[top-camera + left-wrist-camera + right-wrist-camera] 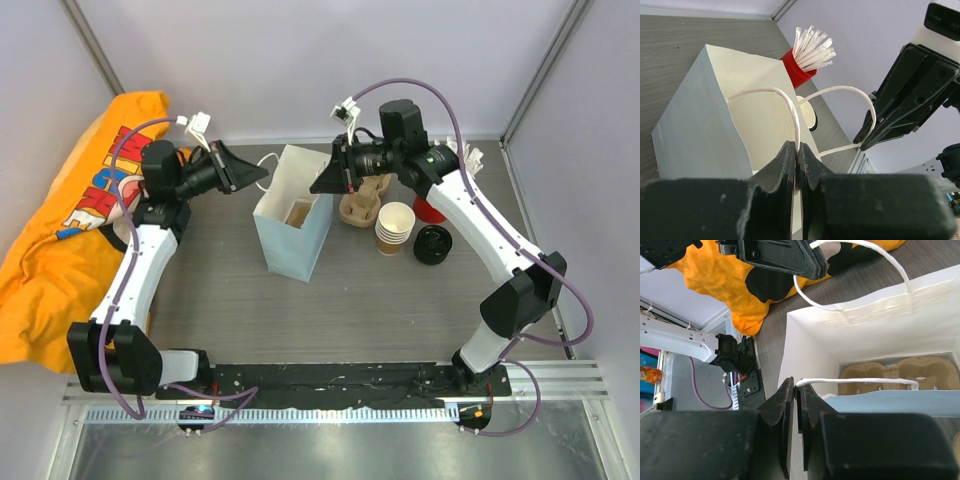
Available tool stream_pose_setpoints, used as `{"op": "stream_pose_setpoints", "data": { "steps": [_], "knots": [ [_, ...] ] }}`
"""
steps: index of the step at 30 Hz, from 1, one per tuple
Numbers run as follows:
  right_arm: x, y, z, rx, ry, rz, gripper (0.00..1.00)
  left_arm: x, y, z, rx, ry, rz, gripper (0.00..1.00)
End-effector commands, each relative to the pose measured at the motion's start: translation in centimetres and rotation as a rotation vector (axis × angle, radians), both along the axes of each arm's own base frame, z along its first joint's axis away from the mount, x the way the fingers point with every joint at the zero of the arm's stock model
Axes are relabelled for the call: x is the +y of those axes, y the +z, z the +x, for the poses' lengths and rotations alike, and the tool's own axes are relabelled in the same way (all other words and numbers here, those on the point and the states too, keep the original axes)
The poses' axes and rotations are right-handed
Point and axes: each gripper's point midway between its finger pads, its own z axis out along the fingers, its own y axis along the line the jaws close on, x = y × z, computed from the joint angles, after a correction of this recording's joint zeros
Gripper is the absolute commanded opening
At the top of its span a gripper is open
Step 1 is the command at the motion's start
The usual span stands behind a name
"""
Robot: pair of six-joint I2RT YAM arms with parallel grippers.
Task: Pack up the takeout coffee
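Observation:
A light blue paper bag (300, 245) with white string handles stands open mid-table. My left gripper (262, 176) is shut on its left handle (788, 102), with the string pinched at the fingertips in the left wrist view (798, 146). My right gripper (320, 185) is shut on the right handle (860, 383), as the right wrist view (796, 386) shows. The two handles are held apart and the bag mouth is open. A brown pulp cup carrier (900, 371) lies at the bag's bottom. No lidded coffee cup shows in any view.
Right of the bag stand a second pulp carrier (362, 203), a stack of lidless brown cups (394, 228), loose black lids (433, 244) and a red cup of wrapped straws (799, 70). An orange cloth (60, 240) covers the left edge.

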Motion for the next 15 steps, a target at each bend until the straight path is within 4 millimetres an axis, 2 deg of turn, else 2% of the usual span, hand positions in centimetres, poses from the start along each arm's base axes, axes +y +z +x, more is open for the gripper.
{"op": "stream_pose_setpoints", "data": {
  "steps": [1, 5, 7, 9, 10, 11, 15],
  "knots": [
    [0.0, 2.5, -0.5, -0.074, 0.018, 0.052, 0.14, 0.1, 3.6, -0.9, -0.136, -0.008, 0.008, 0.11],
    [-0.2, 2.1, -0.7, -0.072, 0.016, 0.047, 0.14, 0.0, 3.9, -1.1, -0.139, -0.014, 0.003, 0.11],
    [-0.3, 2.6, -0.7, -0.081, 0.012, 0.053, 0.14, 0.1, 4.5, -1.1, -0.149, -0.011, -0.001, 0.11],
    [-0.3, 3.7, -0.8, -0.102, 0.008, 0.062, 0.14, 0.0, 5.2, -1.1, -0.16, -0.015, -0.008, 0.11],
    [-0.3, 4.1, -0.8, -0.109, 0.01, 0.067, 0.14, -0.1, 6.3, -1.2, -0.181, -0.016, -0.014, 0.11],
    [-0.4, 5.5, -0.8, -0.146, 0.009, 0.08, 0.14, -0.1, 6.7, -1.2, -0.185, -0.018, -0.016, 0.11],
    [-0.7, 8.6, -1.3, -0.201, 0.01, 0.103, 0.14, -0.2, 9.5, -1.5, -0.227, -0.032, -0.025, 0.11]
  ]
}}
